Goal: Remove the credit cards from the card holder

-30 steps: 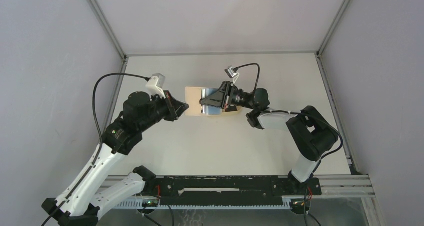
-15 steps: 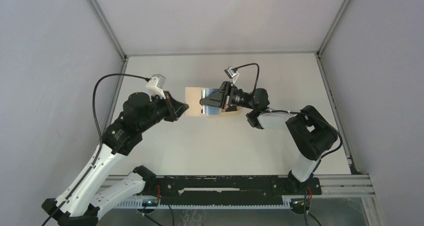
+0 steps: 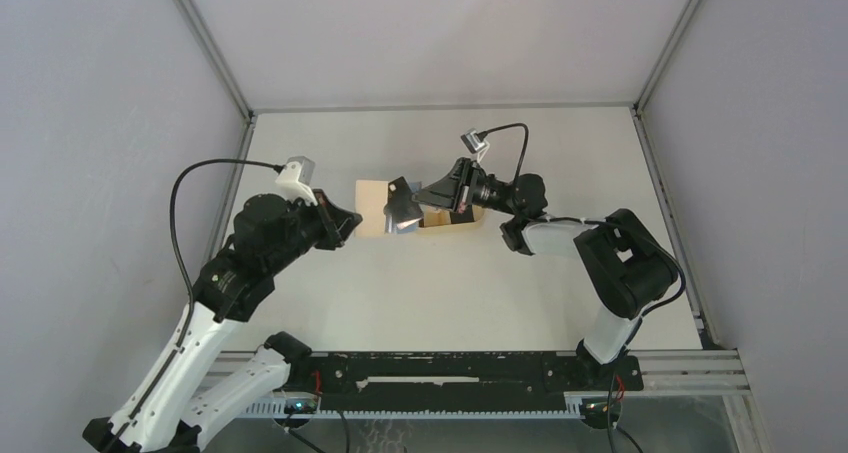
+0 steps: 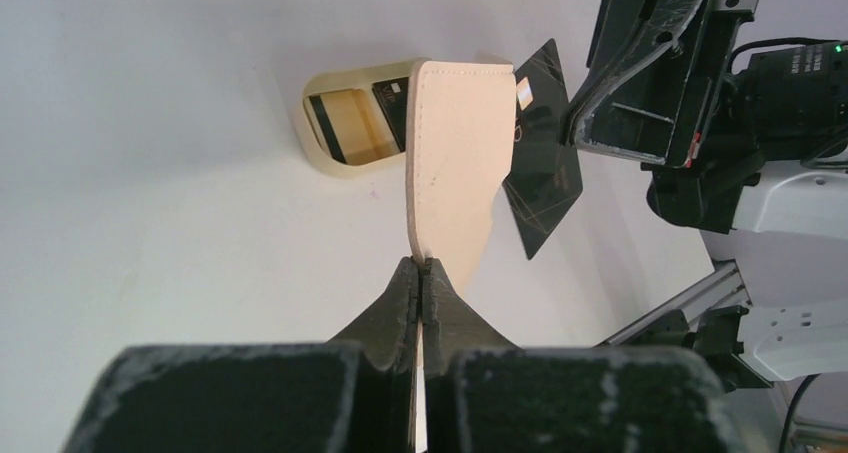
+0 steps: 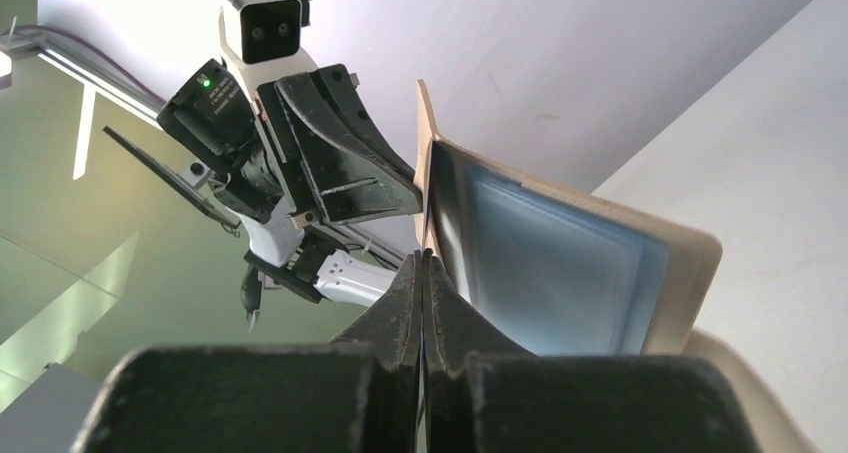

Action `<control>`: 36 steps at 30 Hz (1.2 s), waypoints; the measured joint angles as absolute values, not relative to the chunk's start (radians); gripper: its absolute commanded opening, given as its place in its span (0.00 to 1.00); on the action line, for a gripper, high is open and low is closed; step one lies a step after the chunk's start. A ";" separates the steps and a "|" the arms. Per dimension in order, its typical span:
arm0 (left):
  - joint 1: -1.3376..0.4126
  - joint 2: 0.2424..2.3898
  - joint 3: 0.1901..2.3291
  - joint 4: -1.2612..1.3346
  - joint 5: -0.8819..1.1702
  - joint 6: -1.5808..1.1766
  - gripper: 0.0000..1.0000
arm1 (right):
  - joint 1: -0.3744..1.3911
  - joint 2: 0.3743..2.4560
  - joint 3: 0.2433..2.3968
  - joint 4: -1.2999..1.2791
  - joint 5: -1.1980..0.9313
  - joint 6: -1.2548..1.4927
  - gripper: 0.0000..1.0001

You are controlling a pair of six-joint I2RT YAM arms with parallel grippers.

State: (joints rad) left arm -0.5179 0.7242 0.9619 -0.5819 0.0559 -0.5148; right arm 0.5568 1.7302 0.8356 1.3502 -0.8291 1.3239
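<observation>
Shows the left gripper (image 4: pixel 420 273) with jaws pressed together on the lower edge of the card holder (image 4: pixel 455 163), lifted off the table (image 3: pixel 560 153), beige outer face toward the left wrist camera. Shows the right gripper (image 3: pixel 420 200) likewise clamped, pinching one corner of the black credit card (image 4: pixel 545 168) (tilted, diamond-wise in the left wrist view). Places that card just beside the holder on the right arm's side, one edge hidden behind the beige leather; cannot tell whether touching or apart. Reveals, from the right wrist, the holder's inner face spread open, with a pale blue clear pocket (image 5: pixel 560 268) across it. Locates both grippers above the middle of the table, tips near each other, holder and black card between them. Sets an oval tan tray (image 4: pixel 311 123) on the table below (partly covered by the right gripper in the overhead view). Finds the tan-brown credit card (image 4: pixel 355 118), dark stripe along one side, lying flat inside that tray, apart from the holder.
</observation>
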 measured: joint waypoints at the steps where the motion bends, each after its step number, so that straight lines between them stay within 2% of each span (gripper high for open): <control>1: -0.515 0.720 0.962 -0.590 0.054 -0.514 0.00 | 0.554 1.730 0.830 1.352 -0.829 1.324 0.00; 14: -0.471 0.698 0.960 -0.659 -0.061 -0.507 0.00 | 0.485 1.716 0.741 1.356 -0.866 1.325 0.00; 19: -0.462 0.687 0.914 -0.651 -0.084 -0.524 0.00 | 0.404 1.687 0.713 1.317 -0.879 1.308 0.00; 26: -0.462 0.671 0.804 -0.568 -0.013 -0.574 0.00 | 0.274 1.651 0.699 1.006 -0.814 1.137 0.00; 36: -0.461 0.714 0.567 -0.208 0.214 -0.703 0.00 | 0.283 1.663 0.717 0.636 -0.591 0.937 0.00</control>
State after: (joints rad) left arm -0.4614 0.7143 0.5674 -0.2085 0.2138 -0.7029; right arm 0.2829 1.6627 0.7174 0.6361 -0.5911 0.9375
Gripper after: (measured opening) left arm 0.006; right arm 0.006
